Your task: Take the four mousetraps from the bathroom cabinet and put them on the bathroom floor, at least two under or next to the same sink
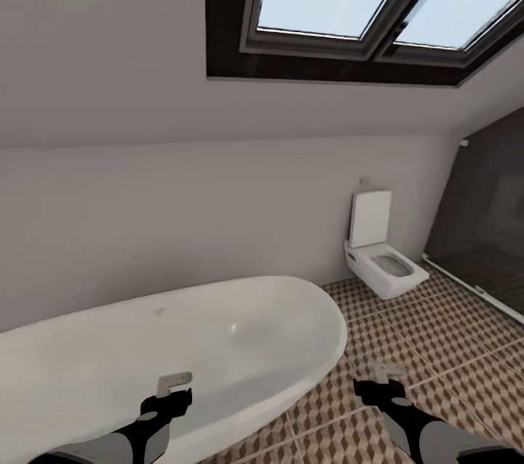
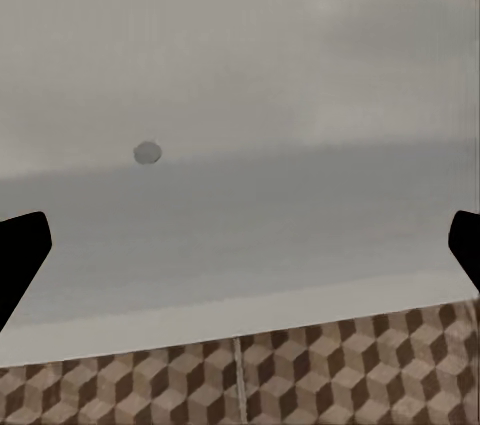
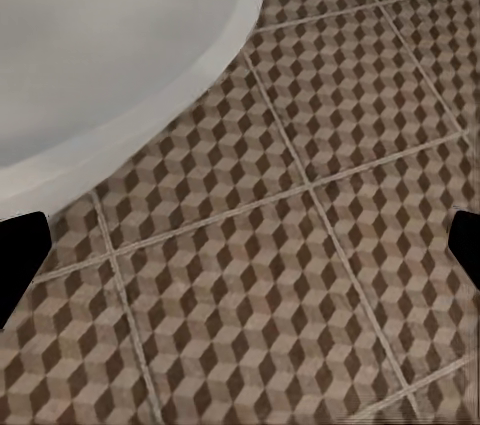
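Up top, a big dark-framed skylight (image 1: 364, 5) sits in the sloped ceiling, blue sky and a bit of cloud behind the glass, with a plain pale wall (image 1: 182, 209) running below it. Under that, the oval white bathtub (image 1: 218, 347) stretches across the left of the head view, and it holds nothing but a small round drain (image 2: 147, 153) in its grey-white basin. Around it lies the bathroom floor (image 1: 437, 355), brown, beige and white cube-pattern tiles with pale grout lines, bare where it shows; no mousetrap, cabinet or sink is anywhere in these views. To the right stands a dark glass shower enclosure (image 1: 487, 231) with its own darker floor. Against the far wall sits a white boxy toilet (image 1: 382, 260), lid raised upright, bowl open and grey inside. Now the arms: both reach forward low in the head view, black and grey. The left gripper (image 1: 175, 385) hangs over the tub's near rim, its fingers spread wide at the edges of its wrist view, holding nothing. The right gripper (image 1: 386, 374) hovers over the tiles just beside the tub's rounded end, likewise spread wide and carrying nothing.
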